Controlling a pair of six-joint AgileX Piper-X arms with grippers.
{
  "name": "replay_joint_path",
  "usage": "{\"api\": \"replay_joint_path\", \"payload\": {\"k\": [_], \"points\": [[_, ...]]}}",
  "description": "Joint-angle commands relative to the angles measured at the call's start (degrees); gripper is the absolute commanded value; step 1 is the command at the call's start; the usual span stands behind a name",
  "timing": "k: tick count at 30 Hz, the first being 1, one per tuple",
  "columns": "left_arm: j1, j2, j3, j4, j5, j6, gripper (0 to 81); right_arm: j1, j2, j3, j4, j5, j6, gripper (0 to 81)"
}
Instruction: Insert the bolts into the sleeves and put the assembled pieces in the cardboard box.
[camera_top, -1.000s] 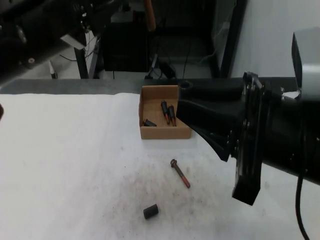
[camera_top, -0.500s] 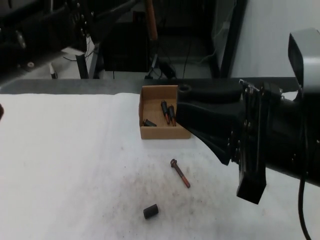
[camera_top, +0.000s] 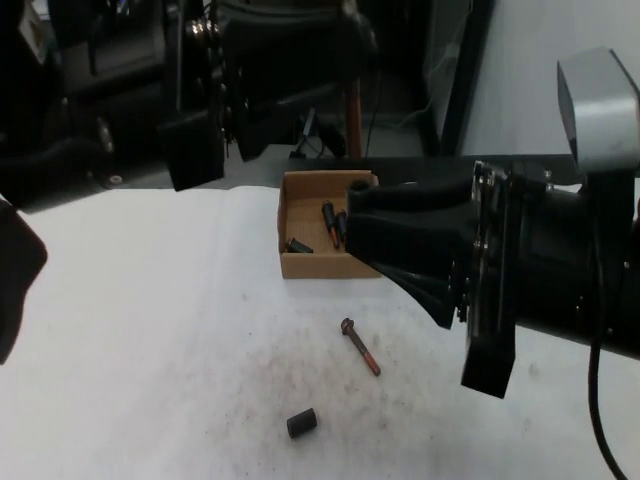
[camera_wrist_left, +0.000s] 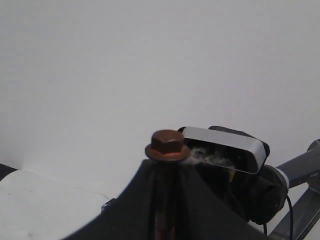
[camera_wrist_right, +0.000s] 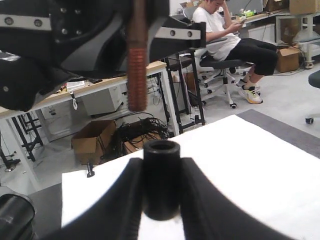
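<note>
While the left gripper (camera_wrist_left: 167, 172) pinches a copper-coloured bolt (camera_wrist_left: 167, 145), the right gripper (camera_wrist_right: 161, 172) clamps a black sleeve (camera_wrist_right: 161, 195) just beneath its threaded end. A second bolt (camera_top: 360, 347) and second sleeve (camera_top: 302, 422) lie on the white bench (camera_top: 150, 350), nearer than the cardboard box (camera_top: 300, 265) holding several assembled pieces (camera_top: 335, 222).

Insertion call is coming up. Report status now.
Left gripper shut on bolt, right gripper shut on sleeve. Bolt tip short of sleeve mouth, not inserted. Nothing between them.
</note>
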Motion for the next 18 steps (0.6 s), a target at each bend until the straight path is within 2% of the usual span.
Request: {"api": "replay_joint_path", "payload": {"k": [1, 8, 12, 18], "points": [[-0.28, -0.11, -0.62, -0.67, -0.44, 0.41, 0.1, -0.1, -0.3, -0.85, 0.03, 0.81, -0.66, 0.8], [-0.26, -0.11, -0.62, -0.67, -1.1, 0.41, 0.1, -0.1, -0.3, -0.85, -2.59, 0.81, -1.11, 0.8], [-0.26, -0.11, -0.62, -0.67, -1.12, 0.41, 0.1, -0.1, -0.3, -0.85, -3.47, 0.81, -6.81, 0.8], [-0.26, -0.11, -0.62, -0.67, -1.12, 0.41, 0.1, -0.1, -0.3, -0.85, -3.36, 0.81, -7.58, 0.8]]}}
